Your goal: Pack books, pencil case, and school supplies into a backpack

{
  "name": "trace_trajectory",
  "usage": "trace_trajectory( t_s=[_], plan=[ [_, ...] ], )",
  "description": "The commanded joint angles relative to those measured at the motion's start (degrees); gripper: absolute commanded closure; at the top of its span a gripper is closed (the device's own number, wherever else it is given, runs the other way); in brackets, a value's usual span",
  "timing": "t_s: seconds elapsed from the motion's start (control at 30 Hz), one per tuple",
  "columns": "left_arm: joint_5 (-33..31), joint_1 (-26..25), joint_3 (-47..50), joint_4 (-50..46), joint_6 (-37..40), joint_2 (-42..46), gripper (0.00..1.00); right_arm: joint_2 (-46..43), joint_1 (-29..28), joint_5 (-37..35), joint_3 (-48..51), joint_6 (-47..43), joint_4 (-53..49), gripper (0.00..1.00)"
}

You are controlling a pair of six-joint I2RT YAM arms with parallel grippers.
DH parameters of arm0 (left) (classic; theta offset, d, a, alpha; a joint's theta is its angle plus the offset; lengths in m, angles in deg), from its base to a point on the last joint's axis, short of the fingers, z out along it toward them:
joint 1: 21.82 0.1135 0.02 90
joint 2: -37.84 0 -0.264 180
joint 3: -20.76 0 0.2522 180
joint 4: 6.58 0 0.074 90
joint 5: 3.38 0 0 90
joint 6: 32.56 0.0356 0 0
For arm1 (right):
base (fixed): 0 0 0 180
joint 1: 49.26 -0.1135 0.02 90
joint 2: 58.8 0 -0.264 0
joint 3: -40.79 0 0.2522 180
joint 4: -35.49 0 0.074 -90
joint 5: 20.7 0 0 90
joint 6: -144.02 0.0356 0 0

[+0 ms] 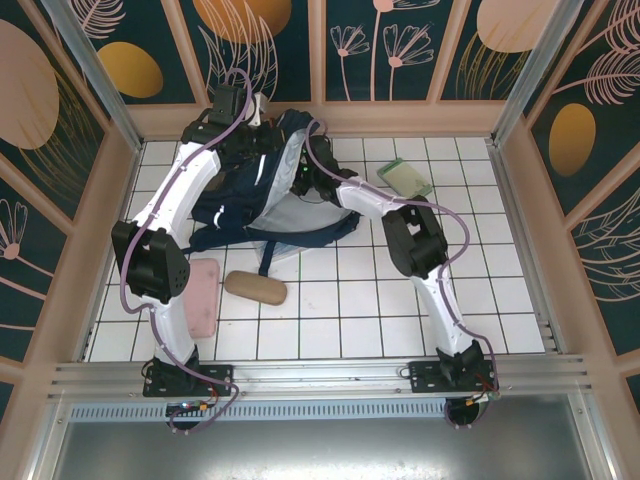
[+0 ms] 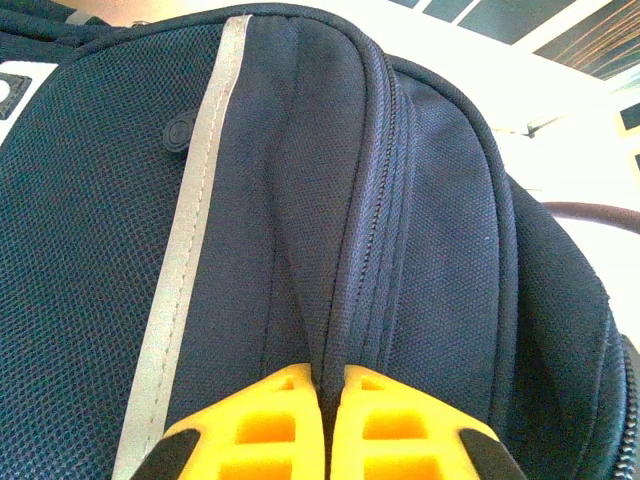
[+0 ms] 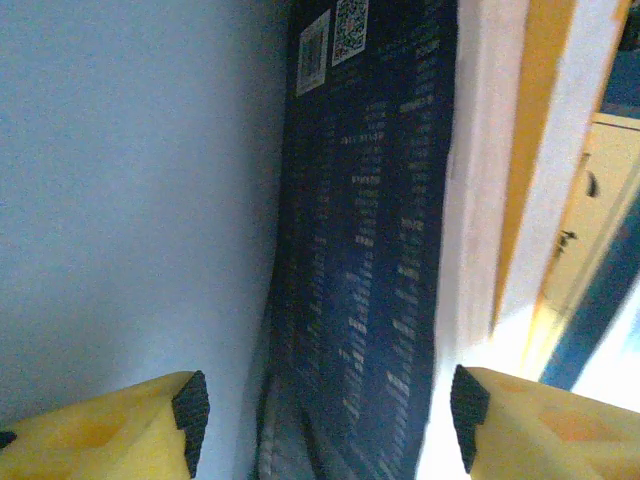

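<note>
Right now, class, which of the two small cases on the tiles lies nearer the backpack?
The tan oblong pouch: it lies close to a strap of the backpack, while the pink case sits further left.

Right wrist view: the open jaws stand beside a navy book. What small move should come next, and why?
Probably draw the right arm back out of the backpack: its jaws stand open, not gripping the navy book, which leans on the pale lining. The tan pouch and pink case lie on the table.
</note>
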Motion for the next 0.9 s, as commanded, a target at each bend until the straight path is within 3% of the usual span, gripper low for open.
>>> trace_trajectory(
  t_s=[0.0, 0.33, 0.7, 0.87],
  plan=[
    [3.1, 0.0, -0.8, 8.2, -0.7, 3.9, 1.0, -6.7, 1.2, -1.1, 2.8, -3.1, -5.1, 0.32],
    [2.4, 0.1, 1.0, 8.6, -0.6, 3.7, 1.0, -19.8, 4.3, -4.9, 18.4, -11.5, -9.1, 0.36],
    [2.3, 0.0, 3.1, 9.6, -2.0, 2.6, 1.0, -29.9, 17.6, -9.3, 30.7, -19.2, -11.2, 0.43],
    [1.7, 0.0, 5.3, 10.1, -2.1, 2.4, 1.0, -26.8, 24.2, -8.5, 29.4, -21.1, -13.0, 0.59]
  ],
)
